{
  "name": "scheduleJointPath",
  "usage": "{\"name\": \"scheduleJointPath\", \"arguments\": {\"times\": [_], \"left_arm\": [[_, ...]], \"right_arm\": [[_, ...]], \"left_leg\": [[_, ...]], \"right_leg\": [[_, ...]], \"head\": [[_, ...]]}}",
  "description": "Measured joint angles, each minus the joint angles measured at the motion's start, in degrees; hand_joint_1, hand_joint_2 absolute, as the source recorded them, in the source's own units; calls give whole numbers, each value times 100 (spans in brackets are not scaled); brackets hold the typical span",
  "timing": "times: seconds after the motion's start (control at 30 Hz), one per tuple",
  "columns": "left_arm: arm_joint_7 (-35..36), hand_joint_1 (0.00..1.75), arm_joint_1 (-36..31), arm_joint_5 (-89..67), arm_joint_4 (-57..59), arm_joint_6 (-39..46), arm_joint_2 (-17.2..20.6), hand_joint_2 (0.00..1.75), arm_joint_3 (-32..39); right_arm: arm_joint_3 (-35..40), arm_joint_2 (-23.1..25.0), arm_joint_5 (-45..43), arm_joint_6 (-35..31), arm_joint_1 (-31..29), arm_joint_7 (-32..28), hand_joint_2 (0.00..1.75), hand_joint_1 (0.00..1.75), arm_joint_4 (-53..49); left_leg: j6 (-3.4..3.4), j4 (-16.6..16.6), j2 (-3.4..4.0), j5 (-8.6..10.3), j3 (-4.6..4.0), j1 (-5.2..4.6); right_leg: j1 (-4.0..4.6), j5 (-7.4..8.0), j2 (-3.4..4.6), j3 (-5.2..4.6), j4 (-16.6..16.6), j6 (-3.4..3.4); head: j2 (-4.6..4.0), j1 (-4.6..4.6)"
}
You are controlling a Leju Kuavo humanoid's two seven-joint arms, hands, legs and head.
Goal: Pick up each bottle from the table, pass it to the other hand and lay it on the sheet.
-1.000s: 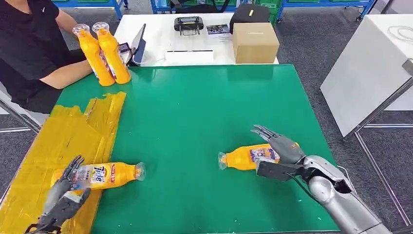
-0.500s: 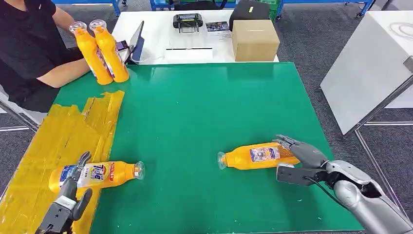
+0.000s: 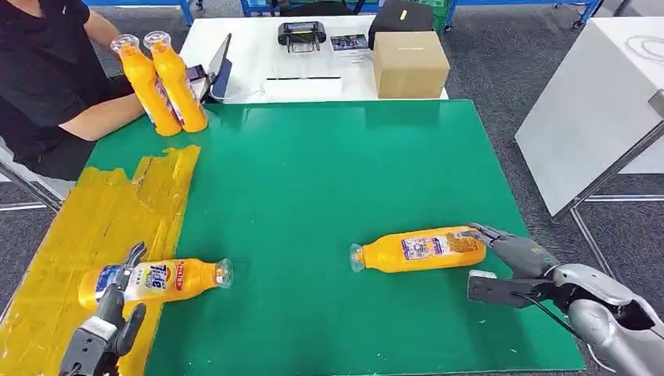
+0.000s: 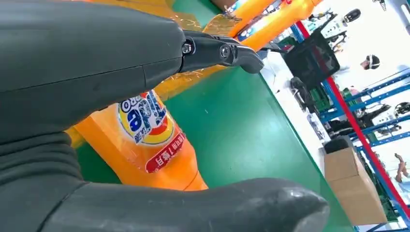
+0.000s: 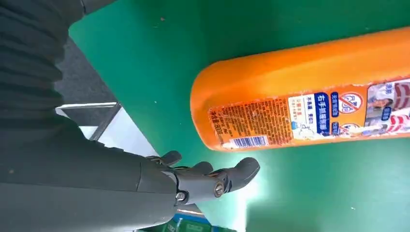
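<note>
Bottles: one (image 3: 153, 280) lies on the yellow sheet (image 3: 86, 227), cap over the green mat (image 3: 313, 188), with the left hand (image 3: 106, 329) just behind it, fingers apart and empty; a second bottle (image 3: 419, 250) lies on the mat, the right hand (image 3: 509, 251) at its base, fingers spread, holding nothing

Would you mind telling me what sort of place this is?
Probably a robotics lab or workshop: a green work table, blue metal racks behind, and a cardboard box on a white bench.
</note>
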Motion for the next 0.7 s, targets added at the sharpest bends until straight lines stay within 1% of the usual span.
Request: {"name": "scheduleJointPath", "arguments": {"times": [0.07, 0.13, 0.2, 0.3, 0.47, 0.6, 0.7], "left_arm": [[-2, 0, -8, 7, -7, -11, -7, 0, -2], [0, 0, -35, 7, -7, -28, -9, 0, -11], [0, 0, -89, 7, 0, -28, -15, 0, -54], [0, 0, -217, 46, 37, -35, -28, 0, -133], [0, 0, -361, 57, 142, -17, -44, 0, -241], [0, 0, -425, 118, 210, -13, -52, 0, -273], [0, 0, -449, 153, 243, -13, -55, 0, -286]], "right_arm": [[26, 17, 187, 24, -41, -2, 175, 0, 13], [131, 136, 477, 33, -216, -22, 175, 0, 153], [318, 379, 742, -9, -477, -76, 175, 0, 492], [669, 805, 1019, -129, -846, -129, 175, 0, 1089], [1196, 1489, 1169, -328, -1414, -223, 175, 0, 2022], [1508, 1906, 1279, -455, -1752, -249, 175, 0, 2566], [1685, 2124, 1320, -481, -1955, -256, 175, 0, 2874]], "left_leg": [[0, 0, -1, 0, -2, 0], [0, -2, 10, 0, -1, 1], [-1, -2, 28, 0, 3, 5], [-2, -2, 31, 2, 11, 11], [-4, -1, 29, 3, 13, 13], [-4, -1, 35, 2, 17, 14], [-4, -1, 39, 2, 24, 14]], "right_leg": [[1, 0, 0, 1, 0, 0], [8, 0, 6, 1, 1, -1], [14, 2, 21, 0, 1, -2], [14, 3, 28, 3, 1, -2], [17, 3, 25, 8, 4, -2], [19, 2, 30, 7, 3, -2], [18, 2, 37, 11, 2, -3]], "head": [[0, 4], [0, 2], [0, 4], [0, 2], [0, 2], [0, 2], [0, 4]]}}
